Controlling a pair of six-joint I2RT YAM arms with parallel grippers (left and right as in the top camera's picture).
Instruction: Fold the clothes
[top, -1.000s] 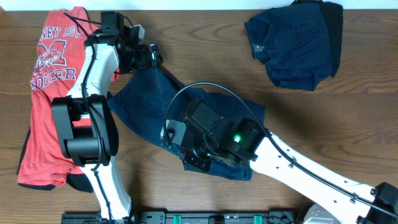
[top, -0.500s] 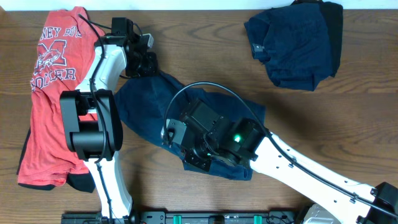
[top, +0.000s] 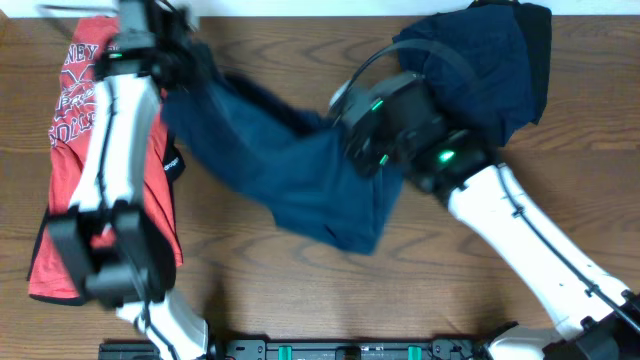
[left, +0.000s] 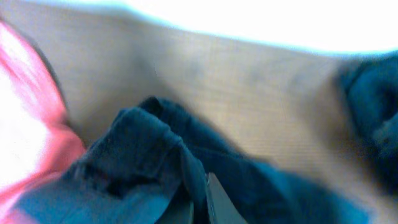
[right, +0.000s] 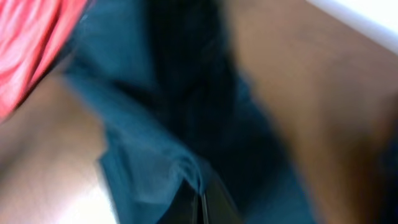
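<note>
Across the middle of the overhead view, the navy shorts (top: 300, 185) run stretched from upper left to just right of centre, held between your two hands, with the lower edge sagging toward the bench (top: 470, 275).

Left hand (left: 200, 202), at the upper left of the overhead frame: its wrist view shows it closed on a bunched edge of the shorts.

Right hand (right: 198, 202), just right of centre: its wrist view is blurred, yet cloth gathers tight at the fingertips, so read it as clamped on the opposite edge.

Navy pile (top: 480, 70), upper right: crumpled, with no neat fold visible.

Red T-shirt (top: 85, 160), along the left edge: it lies lengthwise and loosely spread; you cannot tell whether it has been folded.

Progress, as a judgement: early. The shorts show no crease or fold; you are at the spreading step. You have yet to lay them flat, fold them, and then deal with the pile and probably the T-shirt.
</note>
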